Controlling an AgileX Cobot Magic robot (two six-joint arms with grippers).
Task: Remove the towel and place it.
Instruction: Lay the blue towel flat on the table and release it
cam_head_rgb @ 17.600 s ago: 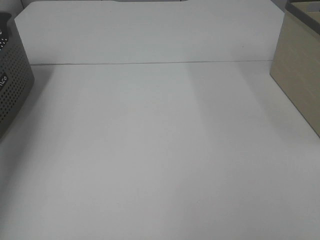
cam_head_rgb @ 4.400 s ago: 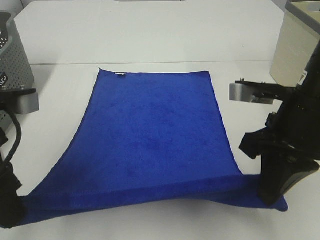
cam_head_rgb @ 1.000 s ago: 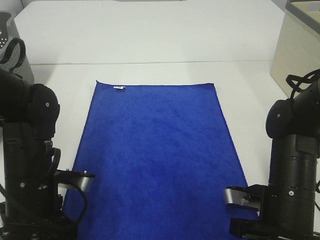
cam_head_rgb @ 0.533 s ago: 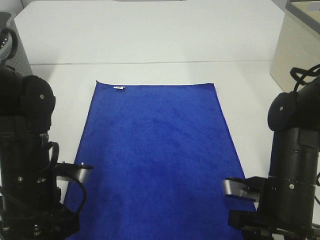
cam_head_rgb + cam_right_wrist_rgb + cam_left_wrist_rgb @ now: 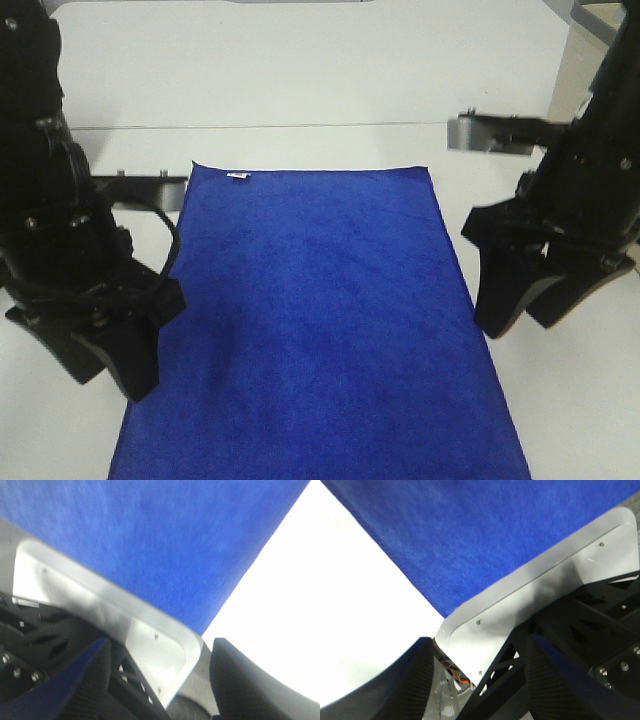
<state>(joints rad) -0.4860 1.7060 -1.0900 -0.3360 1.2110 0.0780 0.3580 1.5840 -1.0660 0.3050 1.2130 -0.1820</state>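
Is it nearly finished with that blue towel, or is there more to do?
It looks nearly finished. Done: the towel lies spread flat on the table, with its white tag at the far edge. In hand: nothing. The left gripper and right gripper hang open at its two long sides, both empty. Left: probably just pulling the arms away.

No text is legible; the white tag (image 5: 238,177) on the towel (image 5: 320,330) is too small.

A white table (image 5: 570,420) carries the blue towel (image 5: 320,330) spread flat.
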